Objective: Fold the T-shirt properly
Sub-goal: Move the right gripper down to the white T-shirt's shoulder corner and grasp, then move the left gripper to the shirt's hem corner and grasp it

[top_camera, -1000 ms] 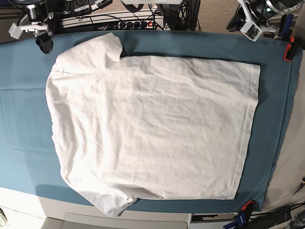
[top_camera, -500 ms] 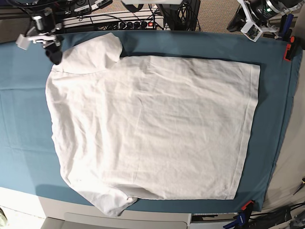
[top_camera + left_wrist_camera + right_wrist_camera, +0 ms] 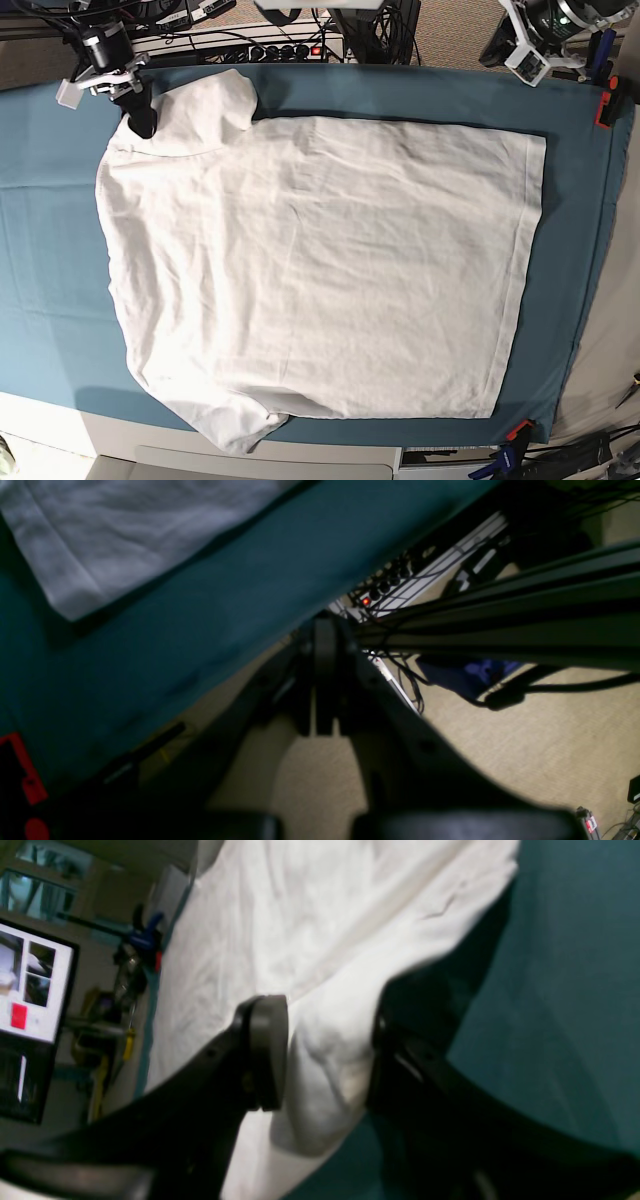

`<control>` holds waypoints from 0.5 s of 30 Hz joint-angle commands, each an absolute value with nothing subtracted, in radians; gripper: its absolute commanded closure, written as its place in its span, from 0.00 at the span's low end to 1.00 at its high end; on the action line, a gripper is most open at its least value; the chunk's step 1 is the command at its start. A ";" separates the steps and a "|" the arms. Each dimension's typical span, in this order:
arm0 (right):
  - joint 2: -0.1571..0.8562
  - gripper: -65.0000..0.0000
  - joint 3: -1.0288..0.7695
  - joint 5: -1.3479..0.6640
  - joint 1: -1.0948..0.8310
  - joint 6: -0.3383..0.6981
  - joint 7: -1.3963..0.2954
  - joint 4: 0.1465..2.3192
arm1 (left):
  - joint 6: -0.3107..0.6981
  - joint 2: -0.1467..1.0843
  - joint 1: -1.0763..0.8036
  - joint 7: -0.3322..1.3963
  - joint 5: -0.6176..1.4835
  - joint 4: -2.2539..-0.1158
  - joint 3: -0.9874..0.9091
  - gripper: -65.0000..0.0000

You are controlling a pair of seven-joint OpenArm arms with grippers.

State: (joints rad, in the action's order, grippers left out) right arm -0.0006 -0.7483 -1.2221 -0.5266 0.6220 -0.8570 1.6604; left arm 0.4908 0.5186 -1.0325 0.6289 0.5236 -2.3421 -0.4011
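T-shirt (image 3: 320, 270) in plain white cotton lies spread flat across the teal table cloth (image 3: 40, 230), covering most of it, wrinkled all over, its straight hem toward the base view's right and its sleeves toward the left. The far sleeve is folded up into a soft, rounded mound at the upper left; the near sleeve hangs just over the front edge of the table.

The right gripper (image 3: 325, 1055) is at that far sleeve. Its two black, curved fingers (image 3: 265, 1050) stand apart, with a puffy fold of the sleeve (image 3: 330, 1065) bulging between them. The cloth touches or nearly touches both inner faces, but the jaws have not closed on it. In the base view the same gripper (image 3: 140, 118) sits dark against the sleeve's left edge.

The left gripper (image 3: 320, 715) is well away, beyond the table's far right corner, raised over beige carpet (image 3: 500, 750). Its dark fingers are blurred from that wrist's view; they appear to meet in a narrow line with nothing held. A corner of the shirt (image 3: 100, 540) shows at that view's upper left.

A power strip (image 3: 285, 50) with a red light lies behind the table. Red clamps (image 3: 605, 105) pin the cloth at its right edge.
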 commanded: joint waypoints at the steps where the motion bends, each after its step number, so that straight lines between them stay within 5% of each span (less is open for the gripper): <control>1: 0.009 0.63 -0.751 -1.250 -0.532 0.636 -0.843 1.674 | 0.493 0.527 -1.044 0.612 0.534 -2.356 -0.407 1.00; 8: 0.012 0.64 -0.751 -1.248 -0.532 0.636 -0.888 1.674 | 0.491 0.527 -1.038 0.569 0.461 -2.356 -0.407 1.00; 12: 0.014 1.00 -0.752 -1.245 -0.532 0.636 -0.889 1.674 | 0.485 0.527 -0.999 0.568 0.392 -2.356 -0.407 1.00; 15: 0.014 1.00 -0.752 -1.240 -0.532 0.636 -0.871 1.674 | 0.417 0.527 -0.958 0.568 0.337 -2.356 -0.407 0.89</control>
State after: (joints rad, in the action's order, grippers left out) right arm 0.0021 -0.7483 -1.2163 -0.5266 0.6224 -0.8955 1.6604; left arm 0.4194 0.5182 -0.9501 0.5907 0.3286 -2.3421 -0.4004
